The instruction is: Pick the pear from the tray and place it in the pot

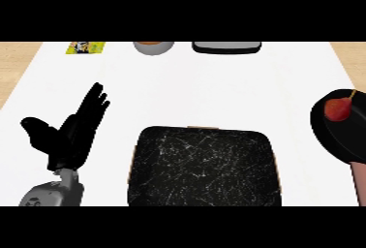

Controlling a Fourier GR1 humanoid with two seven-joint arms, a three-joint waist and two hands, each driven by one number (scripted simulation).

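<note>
A red pear [338, 108] with a thin stem lies inside the black pot [344, 140] at the right edge of the head view. The pot's reddish-brown handle [359, 181] runs down toward the lower right. A dark speckled tray [205, 167] sits at the lower middle of the white counter and holds nothing. My left hand [71, 133] rests at the left, fingers straight and pointing up, thumb spread out, well apart from the tray. The right hand does not show.
Along the counter's far edge stand a grey bowl [154, 47] with something orange in it, a dark rectangular container [226, 47] and a yellow packet [86, 47]. Wooden surface [16, 63] shows beyond the counter at both sides.
</note>
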